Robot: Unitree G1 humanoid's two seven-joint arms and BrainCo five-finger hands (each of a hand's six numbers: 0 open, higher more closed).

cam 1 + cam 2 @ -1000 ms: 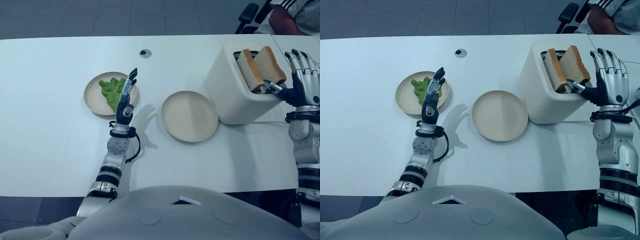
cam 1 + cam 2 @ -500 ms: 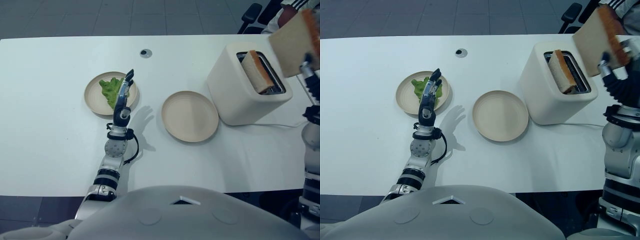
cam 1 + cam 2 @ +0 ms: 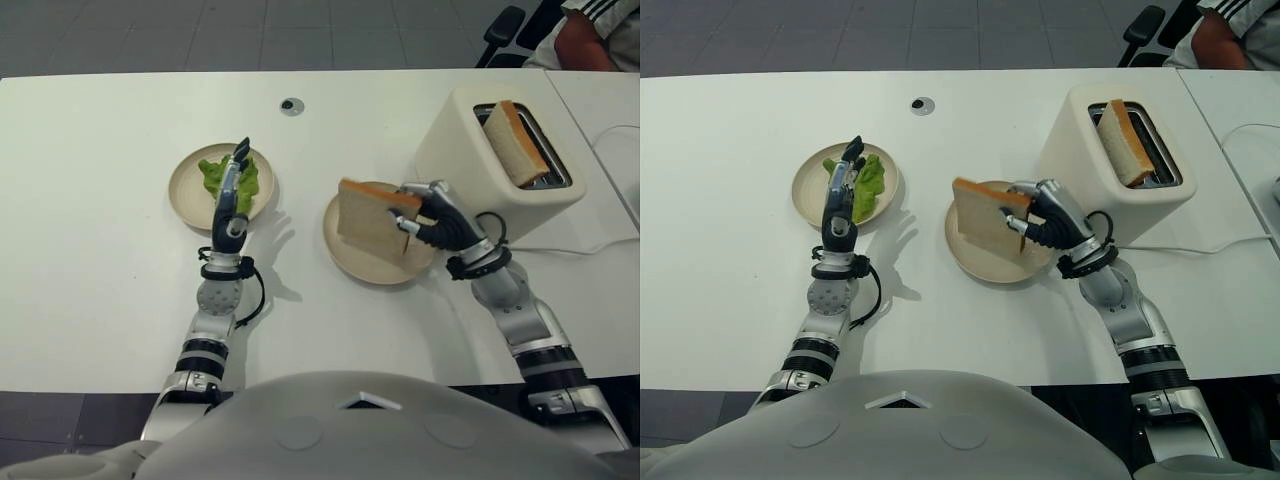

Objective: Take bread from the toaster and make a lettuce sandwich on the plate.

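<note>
My right hand (image 3: pixel 432 217) is shut on a slice of bread (image 3: pixel 370 215), holding it tilted just above the empty beige plate (image 3: pixel 375 262) in the middle of the table. A second slice (image 3: pixel 519 143) stands in a slot of the white toaster (image 3: pixel 470 170) at the right. The green lettuce leaf (image 3: pixel 238 180) lies on a smaller beige plate (image 3: pixel 186 190) at the left. My left hand (image 3: pixel 230 190) stands upright over the near edge of that plate with straight fingers, holding nothing and partly covering the lettuce.
The toaster's cable (image 3: pixel 590 240) trails across the table to the right. A small round dark grommet (image 3: pixel 291 105) sits in the tabletop at the back. A seated person (image 3: pixel 595 30) is behind the table's far right corner.
My right hand pulled one slice out of the toaster, lifted it high, then carried it left and down over the middle plate. The left hand drifted slightly left over the lettuce plate.
</note>
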